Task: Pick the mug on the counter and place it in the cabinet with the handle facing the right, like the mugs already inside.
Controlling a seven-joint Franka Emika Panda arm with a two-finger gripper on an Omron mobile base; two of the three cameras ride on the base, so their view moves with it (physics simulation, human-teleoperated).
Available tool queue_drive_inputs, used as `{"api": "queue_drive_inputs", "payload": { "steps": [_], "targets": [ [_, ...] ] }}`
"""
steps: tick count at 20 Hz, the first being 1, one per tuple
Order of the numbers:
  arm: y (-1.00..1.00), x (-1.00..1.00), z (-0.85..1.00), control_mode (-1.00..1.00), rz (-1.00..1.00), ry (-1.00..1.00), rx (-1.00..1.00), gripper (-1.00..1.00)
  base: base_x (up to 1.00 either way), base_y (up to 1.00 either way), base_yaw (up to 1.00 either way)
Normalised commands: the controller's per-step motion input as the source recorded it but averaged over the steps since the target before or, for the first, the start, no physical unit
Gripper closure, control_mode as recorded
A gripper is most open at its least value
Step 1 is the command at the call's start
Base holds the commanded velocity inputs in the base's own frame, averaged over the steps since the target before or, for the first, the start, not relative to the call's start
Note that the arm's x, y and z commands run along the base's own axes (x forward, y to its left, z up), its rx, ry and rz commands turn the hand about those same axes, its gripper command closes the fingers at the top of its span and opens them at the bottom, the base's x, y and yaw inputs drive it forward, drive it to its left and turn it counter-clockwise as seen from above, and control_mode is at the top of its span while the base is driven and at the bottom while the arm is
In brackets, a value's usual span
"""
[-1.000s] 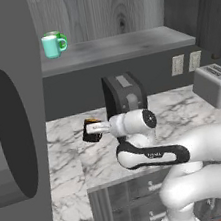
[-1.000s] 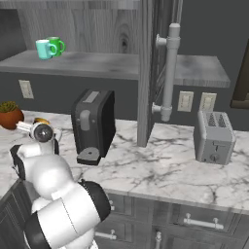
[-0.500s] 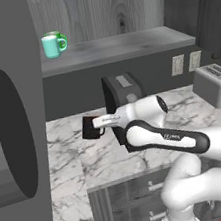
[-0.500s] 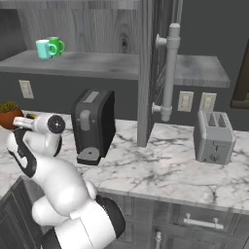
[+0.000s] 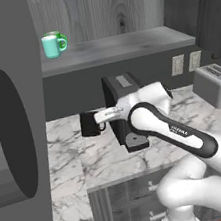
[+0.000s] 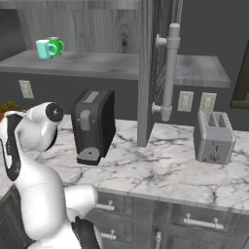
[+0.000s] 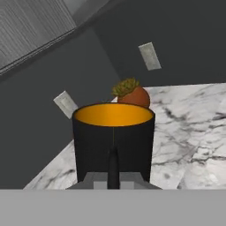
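Marble counter (image 5: 74, 153) ran across the middle of the left base view, with the cabinet (image 5: 118, 48) shelf above it. I saw the mug (image 5: 90, 124) at centre left, lifted off the counter beside the coffee machine (image 5: 125, 112), and the gripper (image 5: 101, 118) reached in from the right with its handle between the fingers. Two mugs, mint (image 5: 50, 46) and green (image 5: 60, 38), stood at upper left on the shelf, handles to the right.

From the right base view I had the arm at the lower left, the toaster (image 6: 213, 137) at right, and the shelf mugs at upper left.

Looking along the hand, the mug filled the centre, upright, orange inside, handle toward me. I judged the fingers clamped on that handle, though the tips were hidden. A potted plant (image 7: 130, 92) sat behind it. I reckoned the mug light, rigid, glossy and breakable; held by the loop alone it could swing or slip, so the body would be the surer hold.
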Motion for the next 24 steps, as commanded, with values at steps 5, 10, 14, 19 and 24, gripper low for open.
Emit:
{"api": "queue_drive_inputs", "payload": {
  "steps": [5, 10, 14, 19, 24],
  "targets": [
    [0.00, -0.43, 0.40, -1.00, 0.09, 0.00, -0.25, 1.00, 0.00, 0.00, 0.00],
    [-0.04, -0.32, 0.56, -1.00, 0.09, -0.02, -0.11, 1.00, 0.00, 0.00, 0.00],
    [-0.20, -0.18, 0.50, -1.00, 0.10, -0.06, 0.00, 1.00, 0.00, 0.00, 0.00],
    [-0.28, -0.03, 0.22, -1.00, 0.08, -0.15, 0.00, 1.00, 0.00, 0.00, 0.00],
    [-0.15, 0.00, 0.18, -1.00, 0.00, -0.29, 0.00, 1.00, 0.00, 0.00, 0.00]
  ]
}}
